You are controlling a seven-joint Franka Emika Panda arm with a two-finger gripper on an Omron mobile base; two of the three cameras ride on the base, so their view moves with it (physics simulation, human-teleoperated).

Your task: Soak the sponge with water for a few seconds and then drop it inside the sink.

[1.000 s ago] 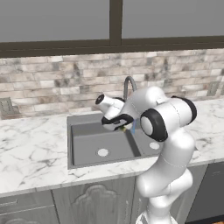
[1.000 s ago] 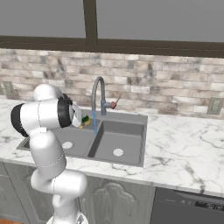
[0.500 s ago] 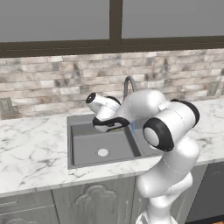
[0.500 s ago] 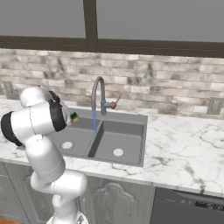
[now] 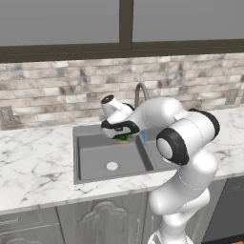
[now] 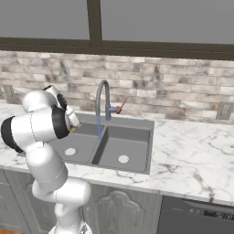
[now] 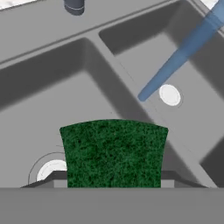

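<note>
Left base view first. No brand, label or readable writing can be made out anywhere. The pincer (image 5: 121, 135) is seen over the back part of the left basin of the sink (image 5: 90, 157), and the sponge (image 5: 123, 138) is tucked right under it — just a small green-and-yellow sliver can be picked out, held up off the basin floor. Its long axis can't really be judged from here. The water (image 5: 145, 137) is seen as a thin blue line just to the right of the sponge, under the faucet (image 5: 139, 92), apart from the sponge. The marble surface (image 5: 33, 164) is wrapped around the sink.

Right base view: the pincer is mostly hidden behind the arm's own body, and only a yellowish corner of the sponge (image 6: 76, 126) is seen poking out over the left basin. The water (image 6: 98, 126) is seen dropping from the faucet (image 6: 103, 97) toward the divider between the basins, well to the right of the sponge. A small red handle (image 6: 119, 109) is seen at the faucet base.

Hand view: the sponge (image 7: 113, 153) is pinched between the pincer's tips, dark green face turned to the camera, long axis running up and down the picture, so the tips grip its long sides. Below it the left basin's drain (image 7: 51, 169) is partly covered by the sponge; the water (image 7: 175, 59) is seen slanting down beside the other drain (image 7: 169, 95), off to the upper right — not touching the sponge.
</note>
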